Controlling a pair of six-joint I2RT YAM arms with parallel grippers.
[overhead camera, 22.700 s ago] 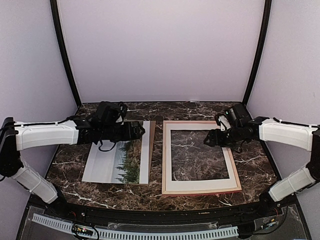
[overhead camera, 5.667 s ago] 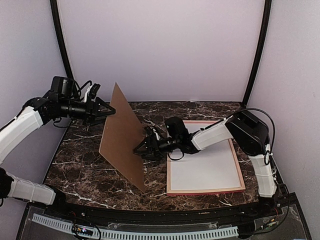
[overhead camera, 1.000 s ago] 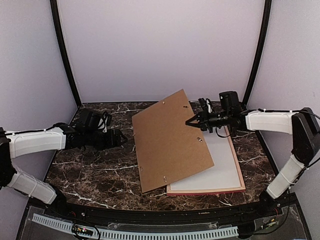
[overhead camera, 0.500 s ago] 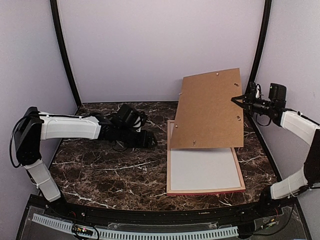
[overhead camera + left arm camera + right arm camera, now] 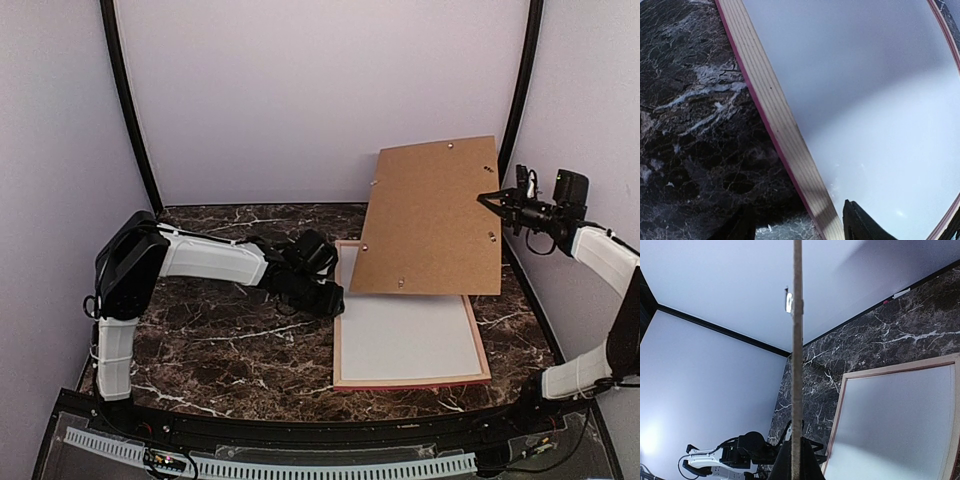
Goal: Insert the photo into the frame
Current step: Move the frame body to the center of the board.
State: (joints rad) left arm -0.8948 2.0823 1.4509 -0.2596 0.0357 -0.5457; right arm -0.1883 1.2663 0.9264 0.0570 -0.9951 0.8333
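Dark marble tabletop point(image 5: 200, 350) carries the frame point(image 5: 410, 382) flat toward its right edge, with the photo point(image 5: 405, 335) lying inside it, white back up. At the frame's left rail about midway along, the left gripper point(image 5: 335, 302) has its fingers parted to either side of that rail. The right gripper point(image 5: 486, 199) pinches the right edge of the hardboard backing panel point(image 5: 430, 220), which hangs tilted in the air over the frame's far end.
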